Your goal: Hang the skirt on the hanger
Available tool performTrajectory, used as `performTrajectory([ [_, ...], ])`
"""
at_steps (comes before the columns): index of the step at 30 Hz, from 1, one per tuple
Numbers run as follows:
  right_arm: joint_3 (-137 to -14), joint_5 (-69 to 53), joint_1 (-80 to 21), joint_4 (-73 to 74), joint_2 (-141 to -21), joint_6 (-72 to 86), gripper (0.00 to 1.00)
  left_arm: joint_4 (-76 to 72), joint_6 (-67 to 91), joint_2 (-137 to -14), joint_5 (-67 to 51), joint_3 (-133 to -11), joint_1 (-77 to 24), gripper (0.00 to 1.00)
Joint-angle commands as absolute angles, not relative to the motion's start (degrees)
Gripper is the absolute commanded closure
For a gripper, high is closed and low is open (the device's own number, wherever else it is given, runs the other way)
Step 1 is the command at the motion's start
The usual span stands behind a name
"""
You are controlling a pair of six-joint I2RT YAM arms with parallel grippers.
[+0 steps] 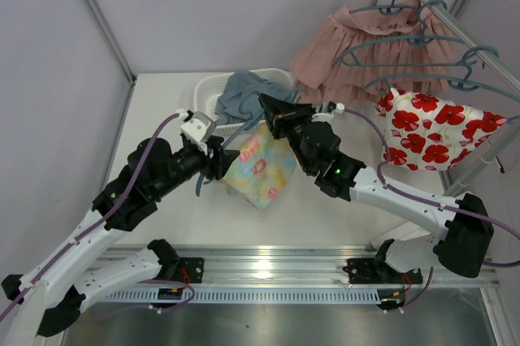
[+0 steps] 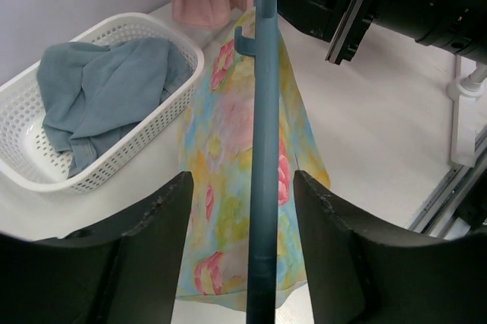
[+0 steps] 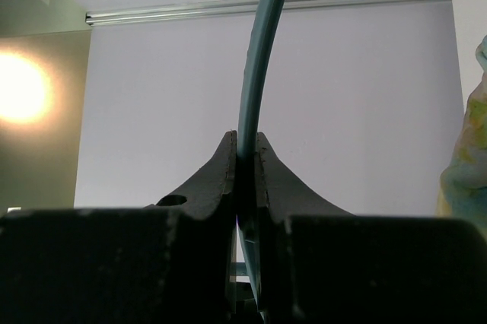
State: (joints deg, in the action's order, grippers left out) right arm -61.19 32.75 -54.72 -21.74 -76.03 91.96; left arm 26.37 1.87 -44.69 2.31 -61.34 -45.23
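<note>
A white perforated plastic basket holding grey-blue cloth sits at the left. The left gripper stands open astride the slim teal plastic hanger without touching it, and the pastel floral cloth skirt hangs just beyond. The right gripper is clenched on that hanger.

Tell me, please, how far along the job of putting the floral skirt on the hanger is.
Done: the right fingers are shut on the teal hanger, holding it up. In hand: the floral skirt hangs against the hanger bar, with the left fingers open either side of it. Left: I cannot tell that the skirt is properly seated, so fixing it and letting go probably remain.
</note>
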Motion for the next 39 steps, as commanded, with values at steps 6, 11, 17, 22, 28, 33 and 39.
performTrajectory([
  [6,-62.40,35.33,-54.23,-26.28,-73.48,94.57,1.00,18.37,-0.17,-42.80,0.44,-58.80,-45.18,0.58],
  [11,-62.40,35.07,-54.14,-26.28,-73.39,94.13,1.00,16.35,-1.93,-43.24,-3.43,-58.88,-45.18,0.88],
  [17,-62.49,33.66,-53.17,-25.40,-73.04,94.04,1.00,18.89,-2.02,-46.05,-4.13,-62.13,-44.56,1.00],
  [22,-63.10,32.61,-52.56,-23.65,-72.60,92.90,0.91,19.69,-1.24,-46.05,-3.96,-63.28,-43.95,1.00],
  [28,-63.90,29.71,-52.29,-18.81,-71.46,90.98,0.55,20.75,-0.79,-47.55,-5.80,-66.80,-42.36,1.00],
  [33,-65.48,28.04,-52.38,-12.33,-69.35,86.23,0.41,19.51,-1.23,-47.55,-7.99,-66.36,-41.75,1.00],
  [39,-67.32,25.84,-52.47,-1.77,-66.62,82.63,0.24,16.97,-1.32,-47.02,-9.40,-66.27,-40.26,1.00],
])
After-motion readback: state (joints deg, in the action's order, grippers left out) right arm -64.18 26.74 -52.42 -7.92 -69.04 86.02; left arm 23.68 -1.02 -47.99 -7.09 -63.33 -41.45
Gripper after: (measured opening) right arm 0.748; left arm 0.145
